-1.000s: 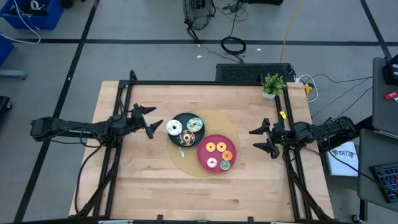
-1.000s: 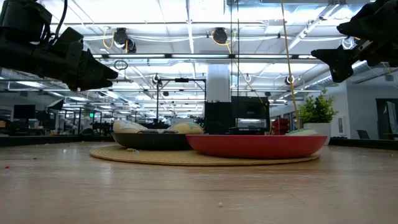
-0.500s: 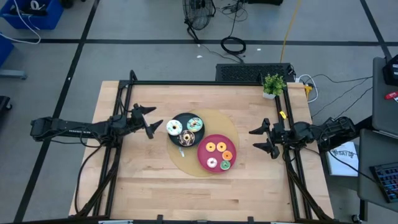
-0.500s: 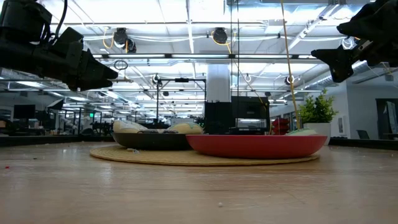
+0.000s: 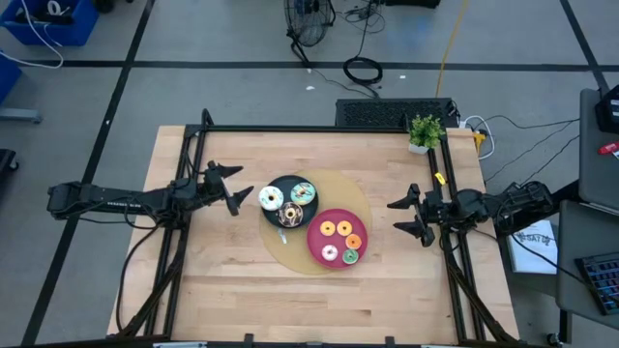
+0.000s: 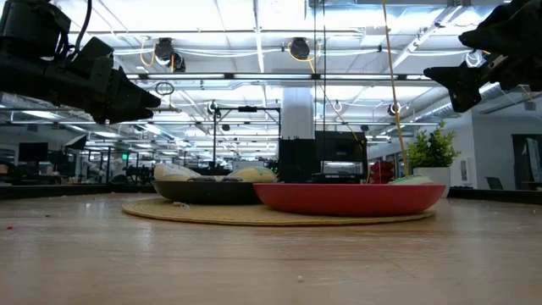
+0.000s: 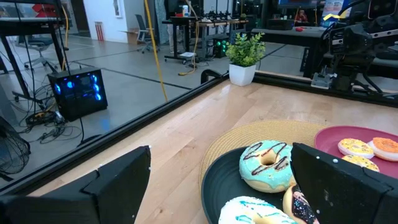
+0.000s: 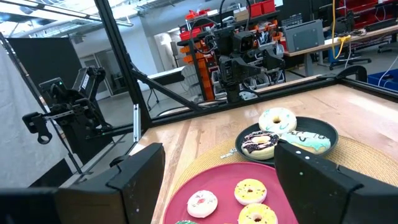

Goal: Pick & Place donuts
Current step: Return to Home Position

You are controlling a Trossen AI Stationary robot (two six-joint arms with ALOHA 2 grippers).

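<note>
Three donuts, white (image 5: 271, 199), teal (image 5: 303, 191) and brown (image 5: 291, 215), lie on a black plate (image 5: 278, 184). Several more donuts, among them a yellow (image 5: 328, 229) and an orange one (image 5: 354, 242), lie on a red plate (image 5: 319, 242). Both plates rest on a round woven mat (image 5: 353, 193) at the table's middle. My left gripper (image 5: 240, 187) hovers open just left of the black plate, above the table, pointing level at it (image 7: 227, 186). My right gripper (image 5: 397, 217) hovers open to the right of the red plate, also level (image 8: 217, 168). Neither holds anything.
A small potted plant (image 5: 425, 131) stands at the table's far right corner. Black frame rails (image 5: 189, 242) run along the left and right sides of the table. Bare wood lies in front of the mat, toward the near edge (image 5: 309, 309).
</note>
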